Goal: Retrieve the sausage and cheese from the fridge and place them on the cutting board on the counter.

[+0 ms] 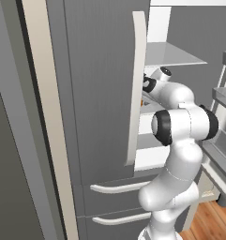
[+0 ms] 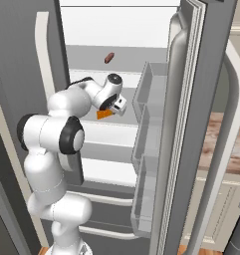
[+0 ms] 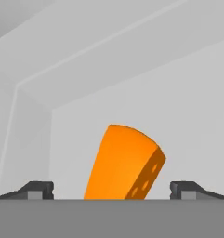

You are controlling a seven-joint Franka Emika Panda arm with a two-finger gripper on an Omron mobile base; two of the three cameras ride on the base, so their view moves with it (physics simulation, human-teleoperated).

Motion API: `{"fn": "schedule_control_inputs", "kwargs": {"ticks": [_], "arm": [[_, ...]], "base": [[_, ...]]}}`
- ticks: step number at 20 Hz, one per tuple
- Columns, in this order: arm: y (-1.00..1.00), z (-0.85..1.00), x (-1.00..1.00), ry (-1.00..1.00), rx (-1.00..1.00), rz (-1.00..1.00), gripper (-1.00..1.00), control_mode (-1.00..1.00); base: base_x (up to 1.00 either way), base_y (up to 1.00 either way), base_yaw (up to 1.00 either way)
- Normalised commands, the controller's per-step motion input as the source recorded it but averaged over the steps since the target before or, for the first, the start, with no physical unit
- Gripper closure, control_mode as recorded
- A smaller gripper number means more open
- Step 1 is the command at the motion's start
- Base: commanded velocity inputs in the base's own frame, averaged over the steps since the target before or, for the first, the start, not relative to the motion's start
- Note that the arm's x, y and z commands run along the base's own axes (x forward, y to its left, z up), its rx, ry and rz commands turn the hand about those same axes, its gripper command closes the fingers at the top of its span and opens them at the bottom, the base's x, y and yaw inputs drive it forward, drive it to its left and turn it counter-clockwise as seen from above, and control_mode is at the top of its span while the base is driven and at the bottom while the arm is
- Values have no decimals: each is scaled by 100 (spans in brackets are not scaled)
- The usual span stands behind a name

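Observation:
The fridge [image 2: 22, 60] stands with its right door [image 2: 196, 124] swung open, and my arm reaches onto a middle shelf. The cheese [image 3: 125, 162], a bright orange wedge with holes in its side, lies on that pale shelf; it also peeks out under the hand as the cheese [image 2: 102, 114]. My gripper [image 3: 112, 189] is open right at it, with one fingertip [image 3: 39, 189] left of the wedge and the other well clear on its right. The sausage [image 2: 109, 58], a short reddish-brown rod, rests on the shelf above. The cutting board is out of view.
The shut left fridge door [image 1: 100, 93] with its long off-white handle [image 1: 137, 89] sits close beside my arm. Door bins [image 2: 146, 129] line the open door on the right. A strip of mottled counter [image 2: 218, 144] shows past that door. Two drawers [image 1: 114, 187] lie below.

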Motion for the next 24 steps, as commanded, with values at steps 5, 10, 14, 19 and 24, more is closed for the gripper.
{"fn": "schedule_control_inputs", "kwargs": {"ticks": [5,10,14,19,24], "arm": [[0,-21,1,0,0,0,-100,-100],[0,-14,8,0,0,0,-100,-100],[0,-21,5,0,0,0,100,-100],[0,-30,3,1,0,0,100,-100],[0,-25,0,3,0,0,100,-100]], "base": [[0,0,0],[0,0,0],[0,0,0],[0,0,0],[0,0,0]]}}
